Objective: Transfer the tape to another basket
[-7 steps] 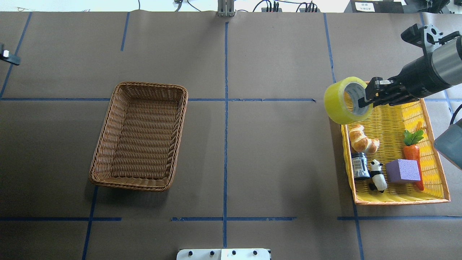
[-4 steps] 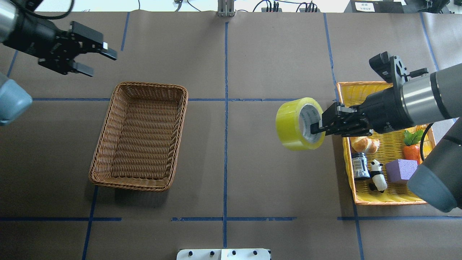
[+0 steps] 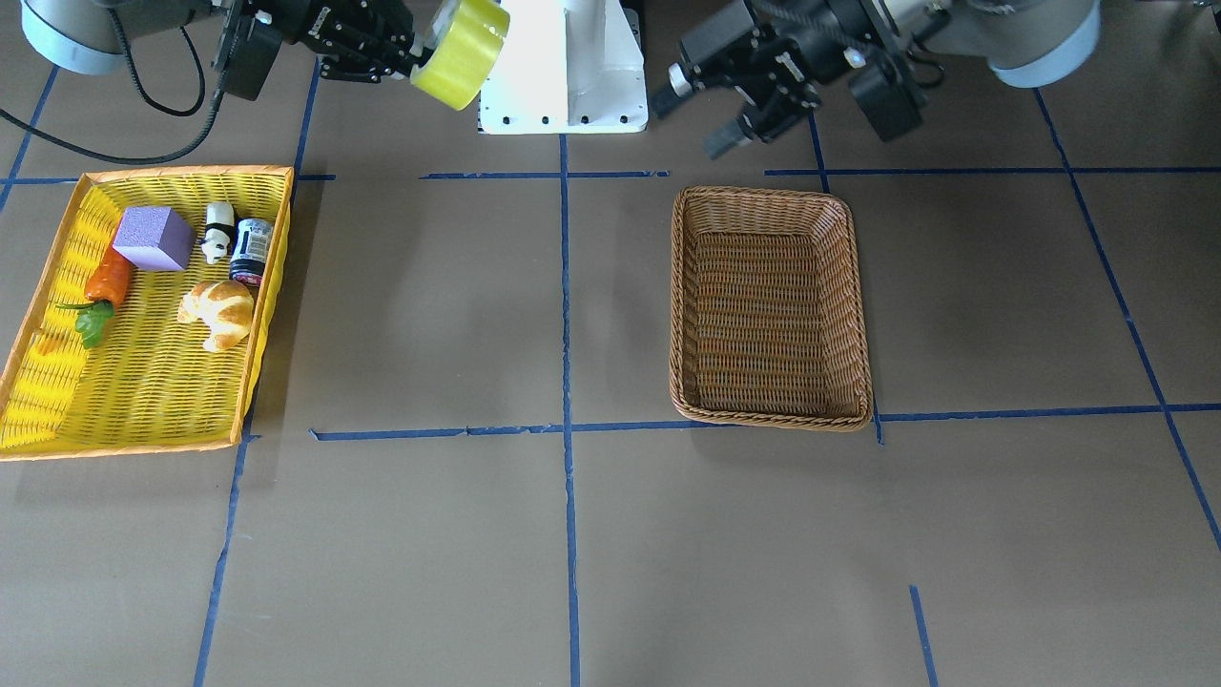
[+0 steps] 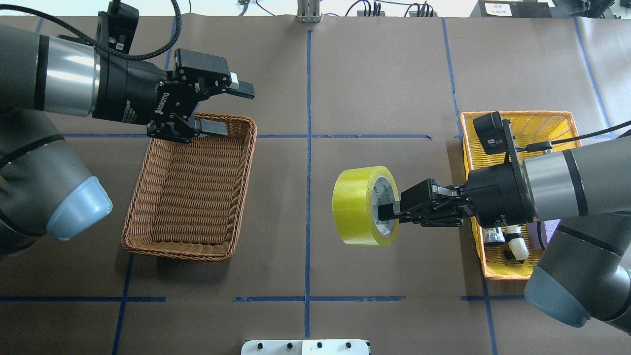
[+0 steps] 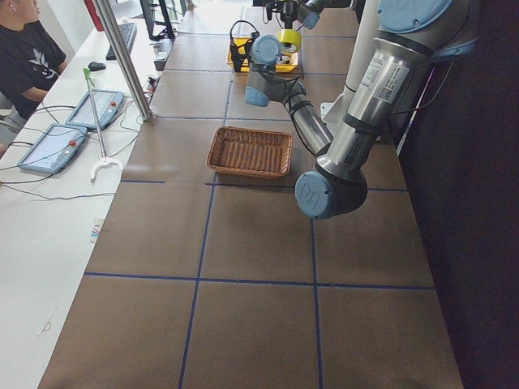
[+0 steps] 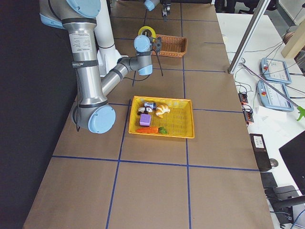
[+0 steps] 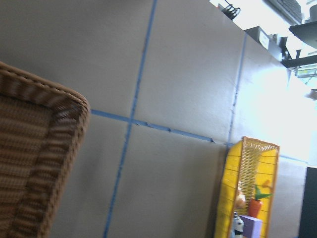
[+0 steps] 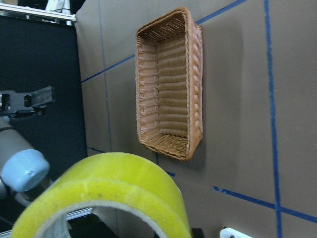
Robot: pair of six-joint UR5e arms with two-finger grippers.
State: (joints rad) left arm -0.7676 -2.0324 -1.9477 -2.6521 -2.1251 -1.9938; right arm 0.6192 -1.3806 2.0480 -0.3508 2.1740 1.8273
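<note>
The yellow tape (image 4: 362, 204) hangs in the air over the table's middle, right of the centre blue line. My right gripper (image 4: 389, 211) is shut on its rim, with one finger inside the white core. The tape also shows in the front view (image 3: 461, 52) and fills the bottom of the right wrist view (image 8: 109, 188). The brown wicker basket (image 4: 190, 197) stands on the left half and holds nothing. My left gripper (image 4: 231, 108) is open and empty above the basket's far right corner.
The yellow basket with orange rim (image 3: 143, 382) at the right end holds a croissant (image 3: 221, 310), a purple block (image 3: 153, 239), a carrot (image 3: 105, 281), a toy panda (image 3: 219, 232) and a small jar (image 3: 253, 250). The white robot base (image 3: 563, 67) is at my near edge.
My right gripper has carried the tape leftward, from over the yellow basket to the table's middle. My left arm has swung in from the left to above the brown basket's far edge.
</note>
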